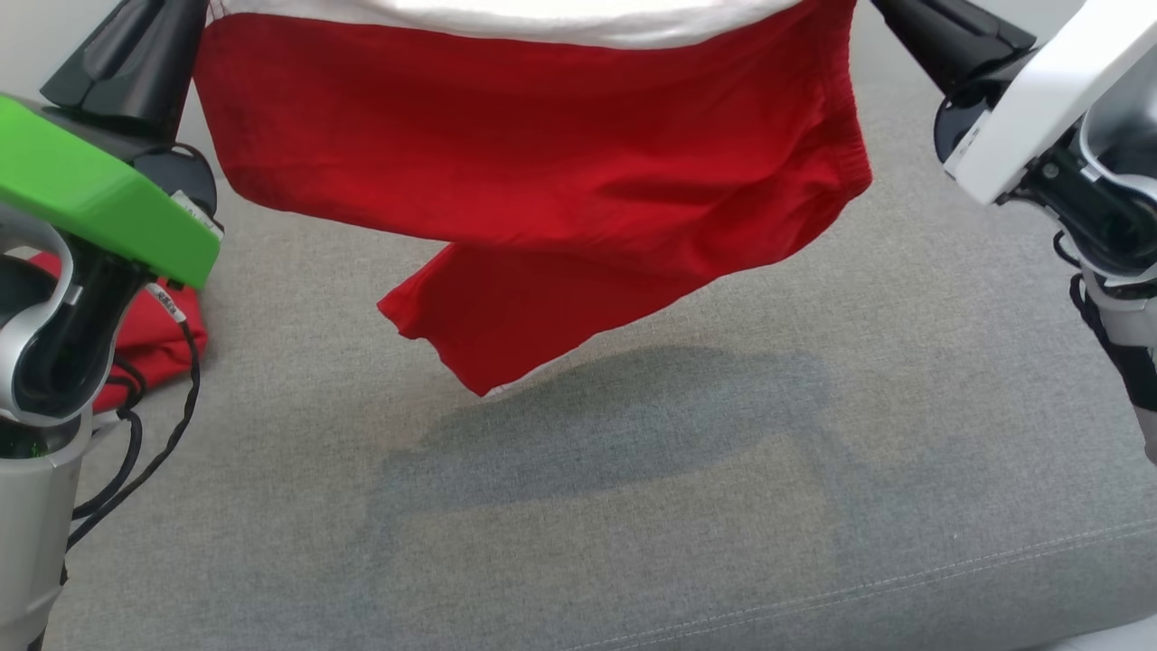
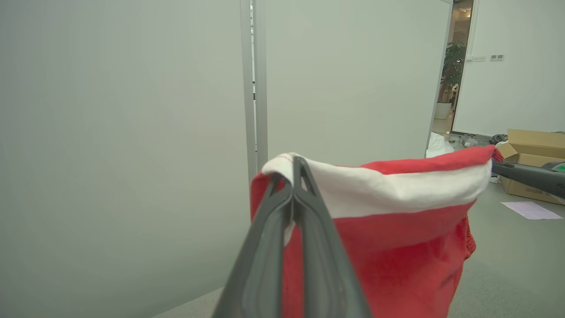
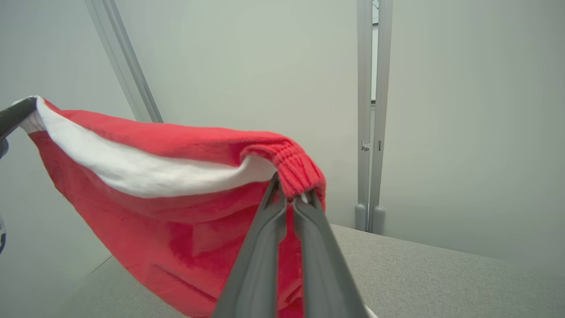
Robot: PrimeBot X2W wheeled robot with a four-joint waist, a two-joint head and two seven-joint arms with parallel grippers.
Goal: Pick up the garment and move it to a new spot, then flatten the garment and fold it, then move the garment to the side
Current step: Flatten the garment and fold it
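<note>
A red garment with a white band along its top edge hangs stretched between my two grippers, above the grey cushion. One lower corner droops toward the cushion without touching it and casts a shadow. In the left wrist view my left gripper is shut on the white-edged corner of the garment. In the right wrist view my right gripper is shut on the ribbed red waistband end of the garment. The top edge sags slightly between the two grips.
A second red cloth lies bunched on the cushion at the left, beside my left arm's black cables. Pale wall panels stand behind the cushion. A cardboard box and a sheet of paper lie on the floor beyond.
</note>
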